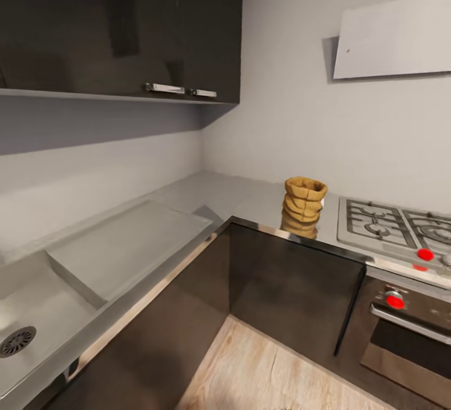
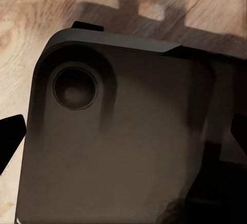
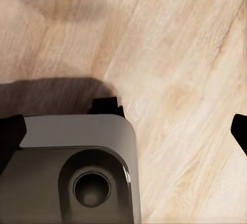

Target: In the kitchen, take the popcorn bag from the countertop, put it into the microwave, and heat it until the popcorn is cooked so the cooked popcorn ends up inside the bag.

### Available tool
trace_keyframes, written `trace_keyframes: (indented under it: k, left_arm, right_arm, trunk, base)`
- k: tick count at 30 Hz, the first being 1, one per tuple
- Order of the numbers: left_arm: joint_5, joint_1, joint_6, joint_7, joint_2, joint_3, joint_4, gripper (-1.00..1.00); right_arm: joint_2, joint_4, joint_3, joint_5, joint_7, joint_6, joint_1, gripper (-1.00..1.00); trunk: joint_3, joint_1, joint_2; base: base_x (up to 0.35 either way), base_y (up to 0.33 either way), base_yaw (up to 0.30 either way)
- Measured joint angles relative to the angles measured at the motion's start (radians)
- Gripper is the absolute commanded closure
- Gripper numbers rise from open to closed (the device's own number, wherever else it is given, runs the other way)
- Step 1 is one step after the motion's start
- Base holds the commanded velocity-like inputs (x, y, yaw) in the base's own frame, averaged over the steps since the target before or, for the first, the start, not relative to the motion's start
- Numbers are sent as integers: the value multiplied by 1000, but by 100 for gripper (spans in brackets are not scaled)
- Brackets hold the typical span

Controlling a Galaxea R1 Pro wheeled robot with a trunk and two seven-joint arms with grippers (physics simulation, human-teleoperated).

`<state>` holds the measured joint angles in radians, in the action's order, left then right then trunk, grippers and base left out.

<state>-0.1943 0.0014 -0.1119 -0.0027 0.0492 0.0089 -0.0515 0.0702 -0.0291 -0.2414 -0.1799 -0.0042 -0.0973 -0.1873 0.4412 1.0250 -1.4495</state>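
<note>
in the head view we look into the inner corner of an l-shaped kitchen. the popcorn bag stands upright on the countertop, at about three o'clock from the middle of the picture, near the mirror-bright front edge, where we see its reflection in the glossy surface. its rolled rim is open at the top and its sides bulge in horizontal folds. just beside it, toward three o'clock, lies the gas hob with its grates, and a red knob sits at the hob's front. below it, at four o'clock, we see the built-in oven with a bar handle. a pale hood hangs on the wall at one o'clock. toward eight o'clock the countertop carries a raised grey slab and, past it, a sink with a round drain. a dark wall cabinet with two metal handles spans eleven o'clock. the wooden floor shows at six o'clock. in the left wrist view we see a dark rounded body of the robot over the wood floor, and dark fingertips at the picture's two edges, standing far apart, so we read the left pincer as wide. in the right wrist view a pale rounded body lies over the floor, with dark fingertips likewise at both edges, so the right pincer is wide too. neither pincer holds anything.
</note>
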Motion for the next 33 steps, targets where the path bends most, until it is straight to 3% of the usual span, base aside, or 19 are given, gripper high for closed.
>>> trace_keyframes:
  k: [33]
  left_arm:
    - [-1, 0, 1, 1, -2, 0, 0, -100]
  right_arm:
    - [1, 0, 0, 1, 0, 2, 0, -100]
  trunk:
    - [-2, 0, 0]
  base:
    - [0, 0, -289]
